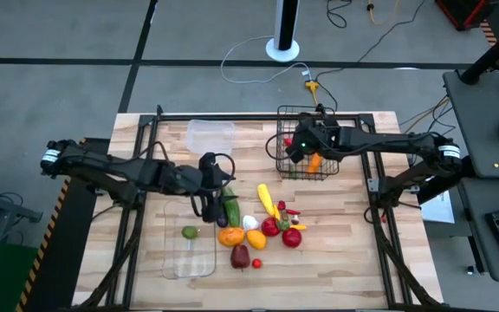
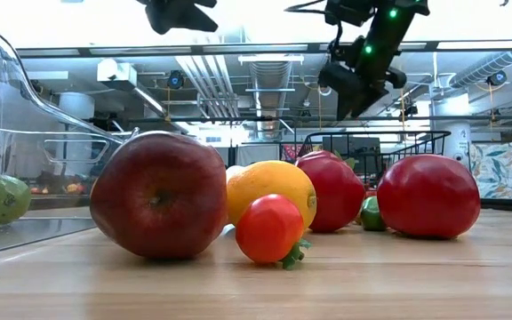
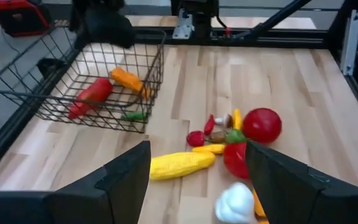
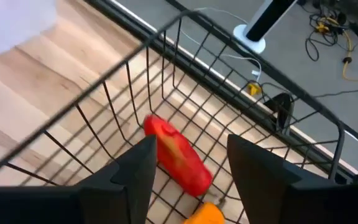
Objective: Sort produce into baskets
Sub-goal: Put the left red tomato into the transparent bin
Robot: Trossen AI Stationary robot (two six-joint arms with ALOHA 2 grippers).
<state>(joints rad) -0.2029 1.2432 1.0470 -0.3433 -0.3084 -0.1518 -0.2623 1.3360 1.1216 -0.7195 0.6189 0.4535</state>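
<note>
My right gripper point(image 1: 298, 146) hangs open over the black wire basket point(image 1: 320, 176), fingers point(image 4: 135, 168) slanting down into it. Below them a red pepper point(image 4: 178, 157) and an orange carrot point(image 4: 207, 214) lie on the basket's floor, with a small green piece point(image 3: 133, 116) beside them. My left gripper point(image 1: 210, 196) hovers open above the left side of the produce pile, nothing between its fingers point(image 3: 126, 174). The pile holds a yellow vegetable point(image 3: 180, 165), a white bulb point(image 3: 235, 202), tomatoes point(image 3: 262, 124), an orange fruit point(image 1: 230, 235) and a dark red apple point(image 2: 160, 194).
A long clear tray point(image 1: 173, 260) near the front left holds one green fruit point(image 1: 189, 232). A small clear tub point(image 1: 210, 134) stands at the far edge, left of the basket. Bare wood lies to the right of the pile and in front of the basket.
</note>
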